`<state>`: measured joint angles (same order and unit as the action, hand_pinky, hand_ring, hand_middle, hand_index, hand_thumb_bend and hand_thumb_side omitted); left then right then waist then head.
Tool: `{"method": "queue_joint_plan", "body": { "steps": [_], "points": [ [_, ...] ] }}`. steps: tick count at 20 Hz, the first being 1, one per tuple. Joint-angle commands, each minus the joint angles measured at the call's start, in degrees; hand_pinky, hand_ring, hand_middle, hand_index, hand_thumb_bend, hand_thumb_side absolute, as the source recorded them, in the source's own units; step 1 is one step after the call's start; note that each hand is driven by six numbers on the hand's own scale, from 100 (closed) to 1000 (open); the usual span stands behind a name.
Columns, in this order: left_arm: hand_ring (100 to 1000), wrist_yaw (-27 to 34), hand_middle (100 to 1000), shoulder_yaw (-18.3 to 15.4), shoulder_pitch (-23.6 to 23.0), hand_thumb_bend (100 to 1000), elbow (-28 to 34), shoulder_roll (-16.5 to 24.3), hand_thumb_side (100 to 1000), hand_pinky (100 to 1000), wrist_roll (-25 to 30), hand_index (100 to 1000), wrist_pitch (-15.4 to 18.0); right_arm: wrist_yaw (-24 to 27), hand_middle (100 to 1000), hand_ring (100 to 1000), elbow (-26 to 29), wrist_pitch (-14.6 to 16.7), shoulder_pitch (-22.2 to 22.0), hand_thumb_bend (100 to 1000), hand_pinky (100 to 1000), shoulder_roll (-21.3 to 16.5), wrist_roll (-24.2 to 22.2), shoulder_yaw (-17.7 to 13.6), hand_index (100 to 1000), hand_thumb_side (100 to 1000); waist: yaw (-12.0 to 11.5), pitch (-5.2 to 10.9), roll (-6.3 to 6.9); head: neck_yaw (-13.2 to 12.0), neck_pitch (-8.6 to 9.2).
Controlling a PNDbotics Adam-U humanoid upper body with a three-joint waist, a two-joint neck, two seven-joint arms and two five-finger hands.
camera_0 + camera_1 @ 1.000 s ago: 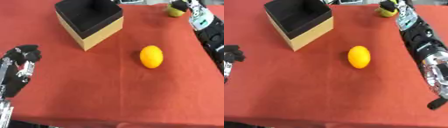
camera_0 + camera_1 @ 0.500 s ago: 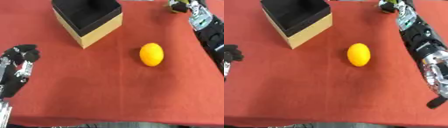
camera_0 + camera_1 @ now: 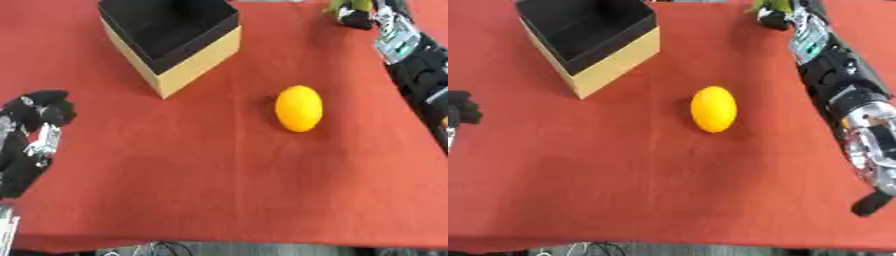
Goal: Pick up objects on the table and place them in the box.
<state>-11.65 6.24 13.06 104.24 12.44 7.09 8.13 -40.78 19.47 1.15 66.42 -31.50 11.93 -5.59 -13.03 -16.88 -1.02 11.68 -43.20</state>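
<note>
Orange (image 3: pixel 298 108) lying on red surface (image 3: pixel 219 190), near and right of open box (image 3: pixel 171 40). Right hand (image 3: pixel 357 14) far beyond orange, fingers curled around yellow-green object (image 3: pixel 341 6). Left hand (image 3: pixel 33 135) idle left of orange, fingers curled, holding nothing.

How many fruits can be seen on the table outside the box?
2: an orange fruit lies mid-table, right of the box; a yellow-green one at the far right edge is partly covered by the right robot hand. The box interior is dark.
</note>
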Motion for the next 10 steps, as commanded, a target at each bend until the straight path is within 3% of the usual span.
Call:
{"method": "queue_joint_plan", "body": {
  "steps": [1, 5, 7, 10],
  "points": [
    [622, -0.17, 596, -0.18, 0.29, 100, 1.14, 0.28, 651, 650, 0.07, 765, 0.28, -0.50, 868, 914, 0.19, -0.09, 0.70, 100, 834, -1.73, -0.40, 0.17, 887, 265, -0.07, 1.45, 0.14, 0.48, 1.43],
    [622, -0.13, 596, -0.19, 0.28, 100, 1.13, 0.23, 652, 650, 0.11, 765, 0.29, -0.37, 814, 877, 0.00, -0.19, 0.54, 100, 804, -1.62, -0.52, 0.19, 844, 187, -0.06, 1.49, 0.14, 0.67, 2.42],
    [622, -0.11, 596, -0.18, 0.30, 100, 1.12, 0.20, 652, 651, 0.15, 765, 0.31, -0.24, 756, 848, 0.00, -0.14, 0.46, 100, 780, -1.55, -0.38, 0.21, 785, 101, -0.02, 1.53, 0.15, 0.70, 2.64],
    [622, -0.07, 596, -0.17, 0.29, 100, 1.11, 0.19, 652, 651, 0.20, 765, 0.33, -0.17, 644, 802, 0.13, 0.12, 0.33, 100, 748, -1.46, -0.03, 0.26, 687, 100, 0.12, 1.64, 0.22, 0.63, 2.95]
  ]
}}
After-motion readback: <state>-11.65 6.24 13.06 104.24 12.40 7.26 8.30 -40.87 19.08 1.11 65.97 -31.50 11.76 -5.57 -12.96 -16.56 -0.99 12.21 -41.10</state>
